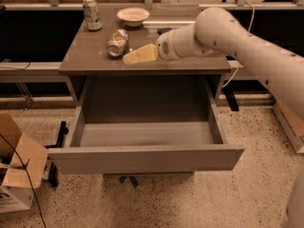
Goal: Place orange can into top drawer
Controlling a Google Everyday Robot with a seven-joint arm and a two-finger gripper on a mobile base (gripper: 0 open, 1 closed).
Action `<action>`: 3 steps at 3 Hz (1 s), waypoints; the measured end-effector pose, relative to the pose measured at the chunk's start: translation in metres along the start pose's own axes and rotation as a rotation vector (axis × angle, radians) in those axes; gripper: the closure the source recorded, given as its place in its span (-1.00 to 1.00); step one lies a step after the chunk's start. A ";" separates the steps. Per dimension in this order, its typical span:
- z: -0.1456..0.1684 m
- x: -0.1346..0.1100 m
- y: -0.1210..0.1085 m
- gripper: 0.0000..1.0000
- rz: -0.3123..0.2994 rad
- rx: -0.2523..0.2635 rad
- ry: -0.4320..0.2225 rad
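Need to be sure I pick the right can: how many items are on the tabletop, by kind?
Cans: 2 (orange can on its side; silvery can upright at the back)
Bowls: 1 (pale bowl)
Other: 1 (small dark blue object)
Total: 4
The claw is close beside the orange can, near the table's front edge; the top drawer stands open.

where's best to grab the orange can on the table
Grip the orange can across its curved middle, probably from the front right, where the gripper sits close by. It lies on its side, one shiny end facing front, leaving the sides exposed.
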State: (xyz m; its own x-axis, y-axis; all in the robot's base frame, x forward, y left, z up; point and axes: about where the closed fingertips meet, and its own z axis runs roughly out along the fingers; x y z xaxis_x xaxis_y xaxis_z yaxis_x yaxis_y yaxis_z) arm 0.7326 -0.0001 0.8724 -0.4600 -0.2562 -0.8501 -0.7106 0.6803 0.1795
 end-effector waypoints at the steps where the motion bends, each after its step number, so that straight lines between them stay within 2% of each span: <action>1: 0.048 -0.026 0.005 -1.00 0.002 0.005 -0.115; 2: 0.088 -0.059 0.006 -1.00 -0.036 0.008 -0.222; 3: 0.112 -0.075 0.012 -1.00 -0.070 -0.003 -0.253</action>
State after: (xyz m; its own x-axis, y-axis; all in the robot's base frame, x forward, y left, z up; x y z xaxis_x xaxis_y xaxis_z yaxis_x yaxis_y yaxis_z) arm 0.8184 0.1039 0.8827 -0.2626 -0.1226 -0.9571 -0.7377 0.6649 0.1172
